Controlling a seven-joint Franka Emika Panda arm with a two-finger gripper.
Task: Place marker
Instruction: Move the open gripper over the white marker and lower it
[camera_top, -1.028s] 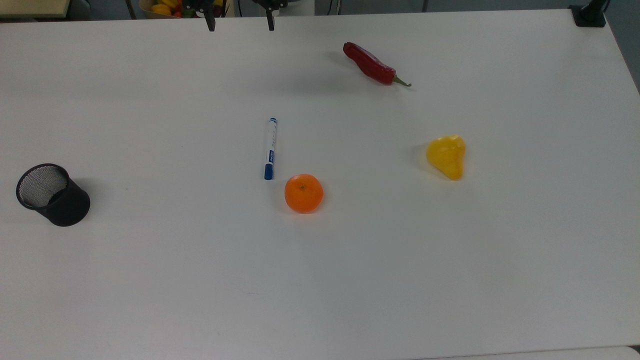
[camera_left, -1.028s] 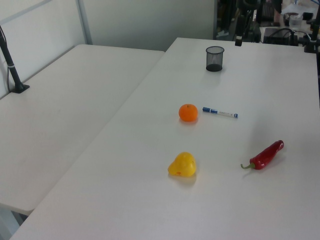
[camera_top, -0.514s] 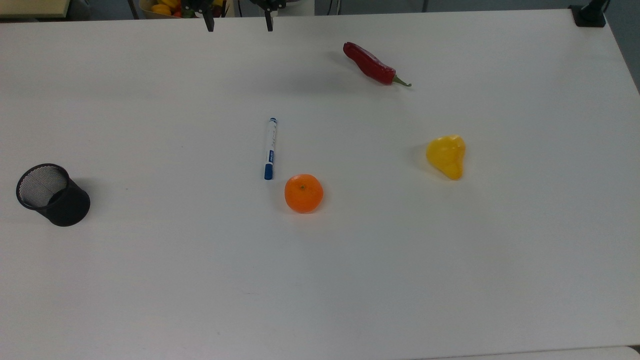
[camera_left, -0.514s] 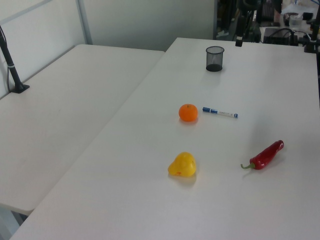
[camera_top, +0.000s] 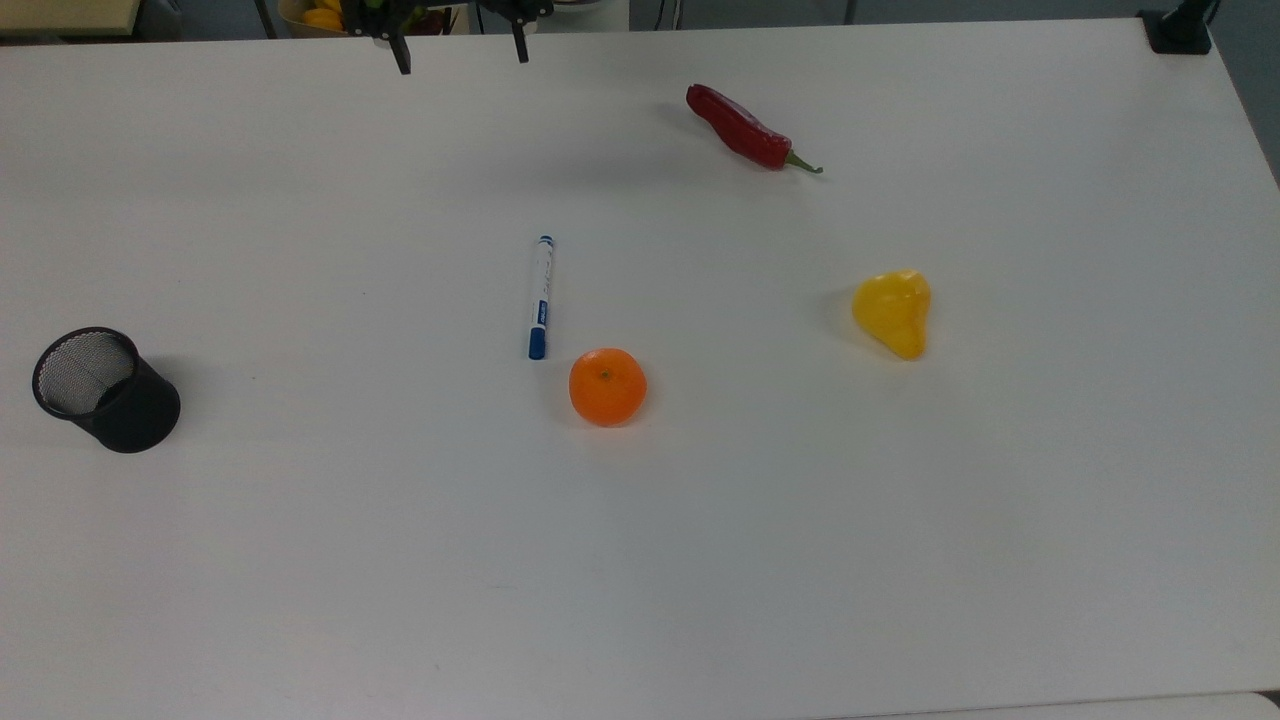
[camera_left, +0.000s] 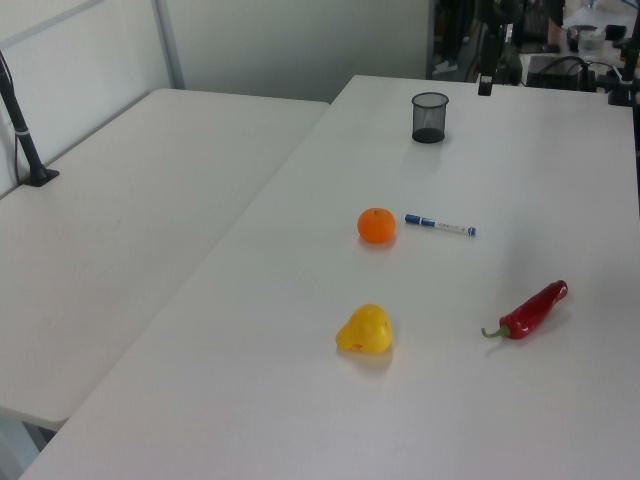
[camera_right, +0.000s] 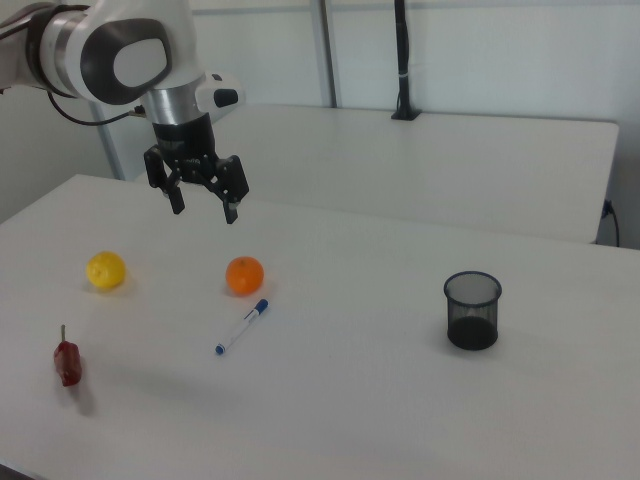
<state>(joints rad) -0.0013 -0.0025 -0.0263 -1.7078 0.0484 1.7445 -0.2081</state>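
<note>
The claw (camera_right: 203, 208) hung in the air with its two fingers spread apart and nothing between them, pointed down at the white table (camera_top: 900, 560). The marker (camera_top: 541, 297) lay flat on that table, below the claw and, in the top view, toward the bottom edge and a little to the top view's right of the fingertips, well apart from them. Its long axis ran almost straight away from the claw in the top view, blue cap at the end farther from the claw and the small blue end nearer. In the right view the marker (camera_right: 241, 327) sat below and slightly to the right view's right of the claw, slanting across the table. The orange (camera_top: 607, 386) rested just beside the capped end, farther from the claw than the marker itself, close but seemingly not touching. The black mesh cup (camera_top: 105, 389) stood upright well off to the top view's left of the claw. The likely next move was a descent over the marker's middle, with the finger gap set across the barrel; the orange beside the cap left little room at that end.
</note>
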